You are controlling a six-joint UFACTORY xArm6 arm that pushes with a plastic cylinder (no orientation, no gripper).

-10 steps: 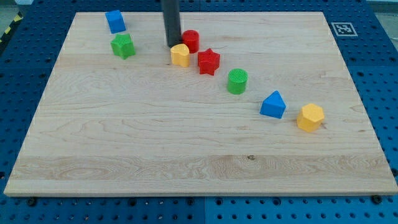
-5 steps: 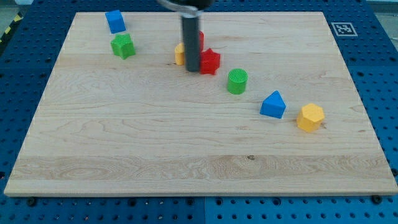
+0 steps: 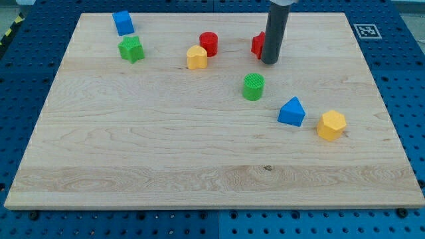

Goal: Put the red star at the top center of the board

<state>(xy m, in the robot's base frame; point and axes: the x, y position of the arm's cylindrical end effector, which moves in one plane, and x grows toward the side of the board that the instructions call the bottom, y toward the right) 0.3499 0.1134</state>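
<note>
The red star (image 3: 257, 44) lies near the view's top, right of centre, mostly hidden behind the dark rod. My tip (image 3: 269, 62) rests on the board just right of and below the star, touching or nearly touching it. A red cylinder (image 3: 209, 43) and a yellow block (image 3: 196, 58) sit to the star's left. A green cylinder (image 3: 253, 87) lies below my tip.
A blue block (image 3: 123, 22) and a green star (image 3: 131, 49) sit at the top left. A blue triangular block (image 3: 292, 111) and a yellow hexagonal block (image 3: 331, 125) lie at the right. A fiducial marker (image 3: 365, 30) is at the board's top right corner.
My tip has moved from beside the yellow block and red cylinder to the right. The red star has shifted right and up, away from the yellow block.
</note>
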